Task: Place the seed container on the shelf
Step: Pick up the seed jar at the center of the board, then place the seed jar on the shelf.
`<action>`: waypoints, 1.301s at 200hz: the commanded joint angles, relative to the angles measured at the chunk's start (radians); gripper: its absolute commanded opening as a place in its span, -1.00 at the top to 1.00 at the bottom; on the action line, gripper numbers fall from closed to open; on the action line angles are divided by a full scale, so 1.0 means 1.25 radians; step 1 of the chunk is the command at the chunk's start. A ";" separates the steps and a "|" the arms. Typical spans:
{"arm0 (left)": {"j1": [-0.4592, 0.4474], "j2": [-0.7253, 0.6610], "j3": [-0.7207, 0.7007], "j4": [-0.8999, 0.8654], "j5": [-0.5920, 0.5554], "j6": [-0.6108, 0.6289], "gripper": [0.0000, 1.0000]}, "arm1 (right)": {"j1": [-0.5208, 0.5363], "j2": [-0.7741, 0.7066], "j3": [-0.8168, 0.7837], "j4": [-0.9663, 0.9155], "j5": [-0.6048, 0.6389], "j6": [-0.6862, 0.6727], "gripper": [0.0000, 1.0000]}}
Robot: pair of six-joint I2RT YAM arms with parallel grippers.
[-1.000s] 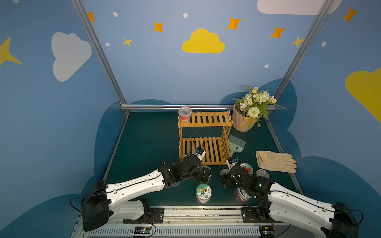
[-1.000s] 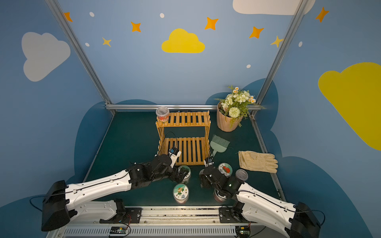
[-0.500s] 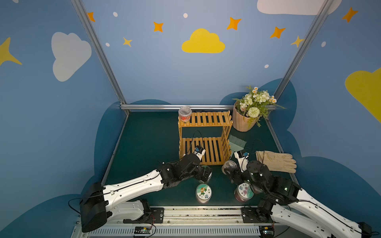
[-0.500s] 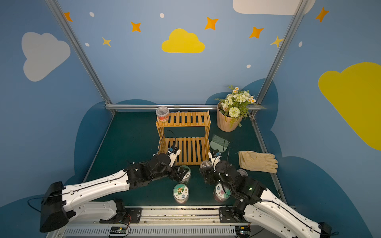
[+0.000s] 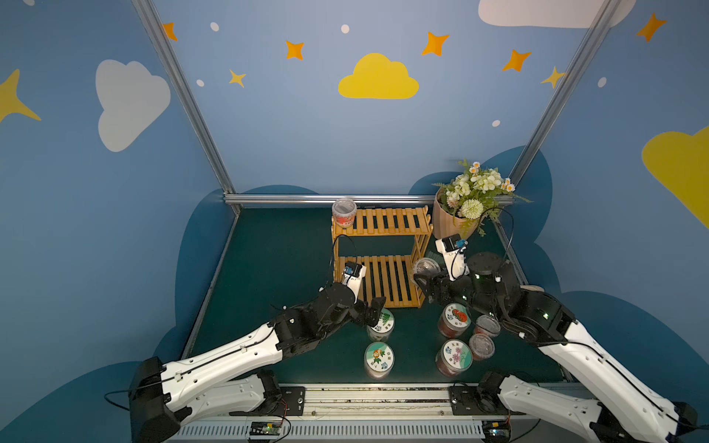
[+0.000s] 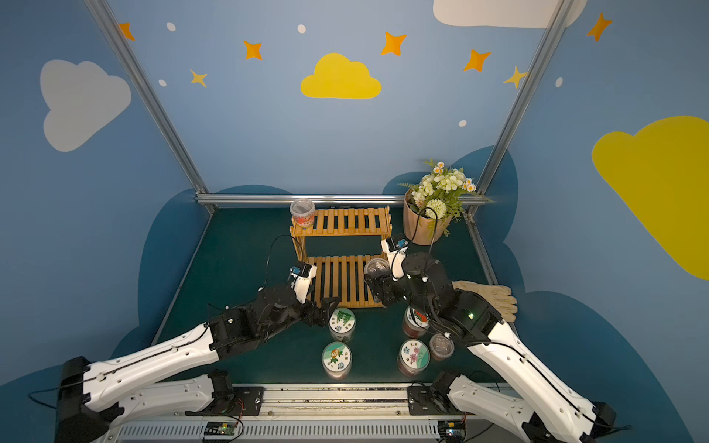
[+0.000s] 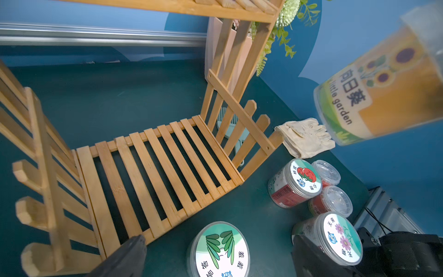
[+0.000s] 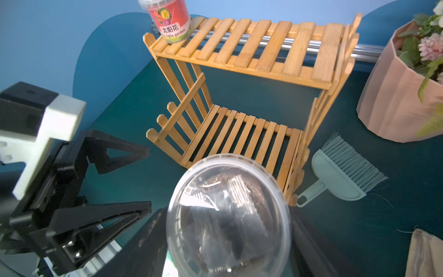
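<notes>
The seed container [image 5: 426, 265] [image 6: 377, 264] has a clear lid and an orange sunflower label [image 7: 383, 91]. My right gripper [image 5: 424, 279] [image 8: 227, 227] is shut on it and holds it off the table, by the right front corner of the shelf's lower tier. The shelf [image 5: 383, 230] [image 6: 341, 226] [image 7: 155, 167] [image 8: 251, 48] is a two-tier wooden slat rack. A red-labelled container [image 5: 344, 213] [image 8: 171, 21] stands on its top tier's back left corner. My left gripper [image 5: 374, 310] [image 7: 218, 254] is open, a finger on each side of a jar with a green-leaf lid [image 5: 381, 322] [image 7: 221, 249], not touching it.
More jars [image 5: 454, 318] [image 5: 378, 358] [image 5: 453, 356] and two small clear-lidded cups [image 5: 487, 326] stand on the green mat near the front. A flowerpot [image 5: 456, 218] sits right of the shelf. A small brush [image 8: 345, 172] and a glove [image 6: 487, 295] lie to the right.
My right gripper has risen from among the jars and moved back toward the shelf with the container in it. The left arm has hardly moved.
</notes>
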 commanded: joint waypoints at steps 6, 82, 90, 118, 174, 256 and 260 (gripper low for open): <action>0.028 -0.017 0.011 0.032 -0.021 0.038 -1.00 | -0.037 0.053 0.087 0.019 -0.091 -0.050 -0.48; 0.116 -0.041 0.028 0.023 0.082 0.047 -1.00 | -0.084 0.207 0.249 0.046 -0.173 -0.086 -0.50; 0.123 -0.046 0.028 0.023 0.089 0.045 -1.00 | -0.087 0.219 0.262 0.046 -0.182 -0.088 -0.50; 0.152 -0.053 0.031 0.030 0.136 0.039 -1.00 | -0.092 0.252 0.293 0.047 -0.193 -0.096 -0.50; 0.183 -0.021 0.075 0.054 0.206 0.048 -1.00 | -0.117 0.320 0.368 0.029 -0.209 -0.104 -0.50; 0.256 -0.008 0.110 0.027 0.256 0.015 -1.00 | -0.151 0.493 0.577 -0.122 -0.291 -0.186 -0.52; 0.259 -0.009 0.111 0.026 0.258 0.014 -1.00 | -0.152 0.500 0.587 -0.131 -0.291 -0.190 -0.53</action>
